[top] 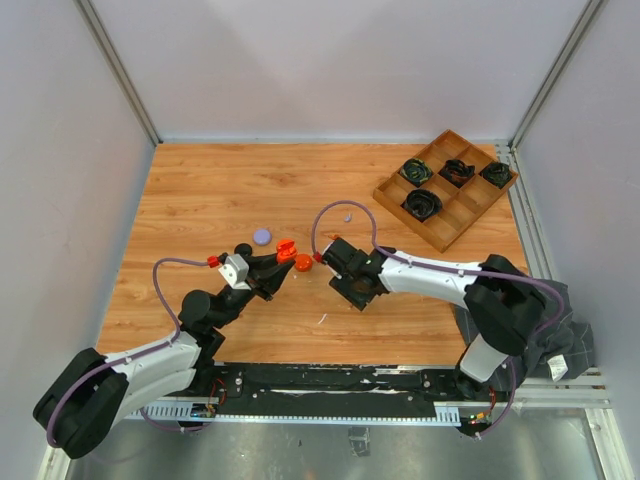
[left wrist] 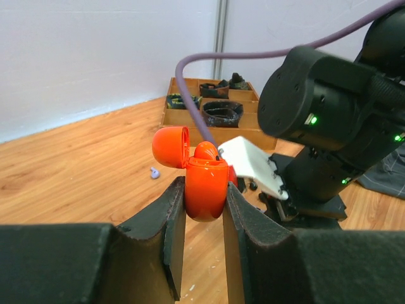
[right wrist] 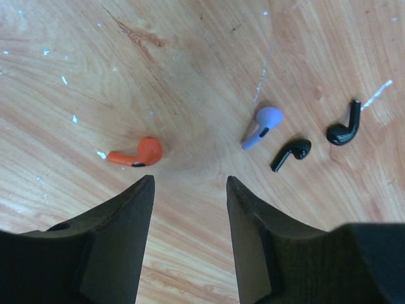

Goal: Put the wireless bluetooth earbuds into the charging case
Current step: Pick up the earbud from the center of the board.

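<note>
From above, the left gripper (top: 287,250) is clamped on the orange charging case (top: 286,247) near the middle of the bench (top: 200,190), somewhat toward the near edge. The right gripper (top: 322,258) sits just beside it, tips pointing down at the bench. A lilac disc (top: 262,236) lies just beyond them. A tray (top: 408,217) of coiled cables (top: 422,203) fills the far right corner. The far left corner and the whole left edge are open wood.

In the left wrist view, both fingers (left wrist: 171,215) press the sides of the charging case (left wrist: 205,189), which stands upright with its lid swung open. The right arm crowds in close behind it. Bare bench runs to the wall on the left.

In the right wrist view, the gripper (right wrist: 188,190) is spread open above the bench, holding nothing. An orange earbud (right wrist: 136,154) lies just ahead of one finger. A lilac earbud (right wrist: 262,125) and two black earbuds (right wrist: 292,154) lie ahead of the other. None of them touch, and clear wood lies between the two groups.
</note>
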Controlling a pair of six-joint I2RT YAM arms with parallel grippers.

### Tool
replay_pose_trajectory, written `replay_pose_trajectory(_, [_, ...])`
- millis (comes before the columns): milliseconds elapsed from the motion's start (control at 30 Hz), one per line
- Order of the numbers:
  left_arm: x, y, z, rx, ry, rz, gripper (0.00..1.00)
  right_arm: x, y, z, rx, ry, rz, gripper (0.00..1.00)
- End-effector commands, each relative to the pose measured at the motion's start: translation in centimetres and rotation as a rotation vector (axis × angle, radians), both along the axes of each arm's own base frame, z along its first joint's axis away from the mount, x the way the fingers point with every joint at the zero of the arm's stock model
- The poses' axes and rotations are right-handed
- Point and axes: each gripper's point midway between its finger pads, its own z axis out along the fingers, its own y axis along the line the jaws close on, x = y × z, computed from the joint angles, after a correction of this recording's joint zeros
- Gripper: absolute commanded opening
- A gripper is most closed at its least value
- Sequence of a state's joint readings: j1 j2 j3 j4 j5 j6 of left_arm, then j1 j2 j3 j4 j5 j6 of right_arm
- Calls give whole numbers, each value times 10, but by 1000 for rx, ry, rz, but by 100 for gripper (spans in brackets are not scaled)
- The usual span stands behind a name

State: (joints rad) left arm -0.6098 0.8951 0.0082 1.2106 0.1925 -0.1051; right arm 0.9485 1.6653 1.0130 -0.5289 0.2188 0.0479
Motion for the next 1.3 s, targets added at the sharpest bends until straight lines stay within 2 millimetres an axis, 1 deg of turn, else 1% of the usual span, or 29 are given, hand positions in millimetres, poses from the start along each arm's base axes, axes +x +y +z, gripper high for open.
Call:
replay_pose_trajectory(0, [-6,6,-17,15,12,5,0,-2,-6,20,72,-18,-112,51])
replay_pose_trajectory(100, [-6,6,-18,15,13,6,0,-6,-1,27,138,1,-188,53])
replay_pose_trajectory(200, [-6,7,-17,13,13,9,0,-5,1,30,197,-5,-310,59])
replay_pose_trajectory(267, [-6,7,-16,10,10,9,0,-4,0,27,222,-3,-402,60])
replay_pose_trajectory(333, [-7,7,-16,10,9,9,0,-3,-1,22,227,0,-483,59])
replay_pose_trajectory(533, [-7,8,-15,8,4,13,0,2,2,12,260,-20,-600,57])
replay_pose_trajectory(667, [-7,9,-13,6,-2,15,0,6,7,9,280,-24,-601,57])
replay_pose_trajectory(900, [-7,9,-13,7,-1,14,0,1,15,-5,262,31,-565,57])
replay_pose_trajectory(1067, [-8,8,-13,5,-3,10,0,-7,15,-14,239,74,-532,57])
replay_pose_trajectory(1267, [-7,8,-14,9,0,11,0,-14,9,-16,209,94,-504,57])
